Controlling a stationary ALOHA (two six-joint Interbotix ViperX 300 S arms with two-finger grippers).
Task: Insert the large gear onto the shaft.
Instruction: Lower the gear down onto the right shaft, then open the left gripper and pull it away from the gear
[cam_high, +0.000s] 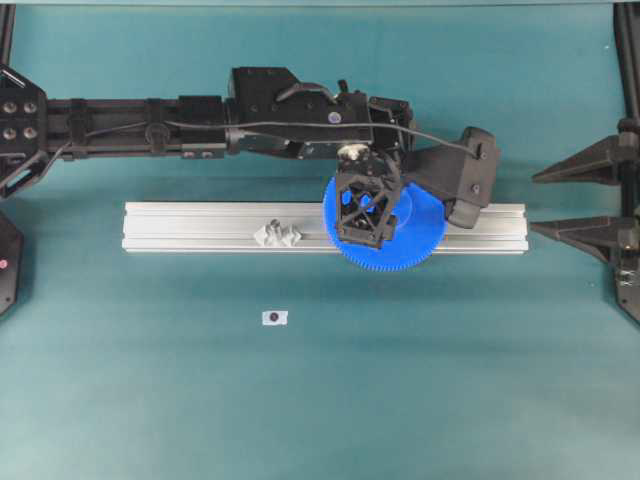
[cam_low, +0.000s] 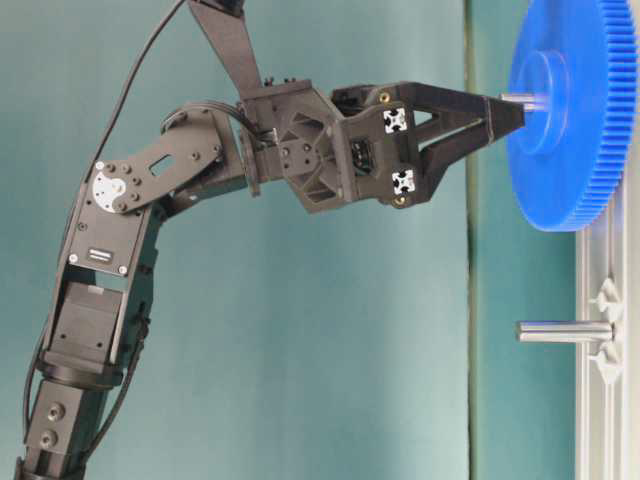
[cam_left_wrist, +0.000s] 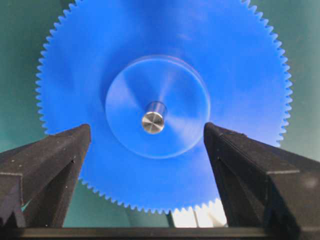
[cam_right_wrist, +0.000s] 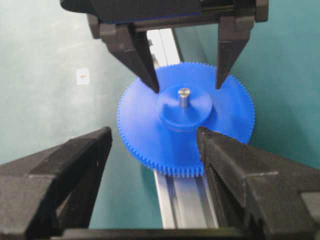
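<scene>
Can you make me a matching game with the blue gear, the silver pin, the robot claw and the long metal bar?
Things:
1. large gear
2. shaft
3. left gripper
4. aluminium rail

Descriptions:
A. open, one finger on each side of the hub
B. long and silver, lying on the table
C. blue, toothed all round
D. pokes up through the centre hole

Pairs: 1-C, 2-D, 3-A, 4-B
</scene>
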